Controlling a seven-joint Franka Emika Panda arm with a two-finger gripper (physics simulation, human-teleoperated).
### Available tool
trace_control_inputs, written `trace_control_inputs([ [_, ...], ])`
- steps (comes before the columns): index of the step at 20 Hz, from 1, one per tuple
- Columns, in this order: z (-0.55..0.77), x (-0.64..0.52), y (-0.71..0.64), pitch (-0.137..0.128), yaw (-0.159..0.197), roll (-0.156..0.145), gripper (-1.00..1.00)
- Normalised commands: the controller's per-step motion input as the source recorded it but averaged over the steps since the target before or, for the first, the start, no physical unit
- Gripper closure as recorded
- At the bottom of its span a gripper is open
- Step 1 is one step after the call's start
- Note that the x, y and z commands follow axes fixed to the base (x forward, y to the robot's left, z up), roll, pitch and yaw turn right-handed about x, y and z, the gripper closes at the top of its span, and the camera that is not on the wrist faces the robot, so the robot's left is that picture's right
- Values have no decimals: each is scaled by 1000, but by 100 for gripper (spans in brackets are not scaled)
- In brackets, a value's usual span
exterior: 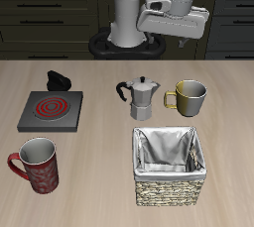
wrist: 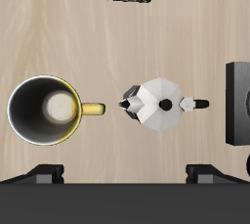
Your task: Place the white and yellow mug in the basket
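We see the white and yellow mug (exterior: 189,96) as glossy olive-yellow w/ whitish-grey inside, yellow handle. Basket (exterior: 171,184) is straw-coloured woven wicker, grey-white cloth lining. Moka pot (exterior: 143,96): silver-grey metal, black handle & knob. Other mug (exterior: 37,164) is dark red w/ a pattern, white inside. Stove plate (exterior: 51,111) grey w/ red spiral rings. Table (exterior: 99,181) is light wood-grain. Robot arm (exterior: 149,8) white/grey.

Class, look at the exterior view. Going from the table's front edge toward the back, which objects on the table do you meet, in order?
Red patterned mug and square woven wicker basket → square grey stove plate with red coil → silver moka pot and olive-yellow glossy mug → small black object.
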Motion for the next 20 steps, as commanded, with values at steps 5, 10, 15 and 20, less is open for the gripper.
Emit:
trace_control_inputs([
  [5, -73, 84, 301, -9, -1, -54, -100],
  [10, -94, 93, 213, 4, 12, -15, -100],
  [15, 20, 70, 300, -34, 14, 48, -100],
  [20, -43, 114, 296, 1, 1, 73, -100],
])
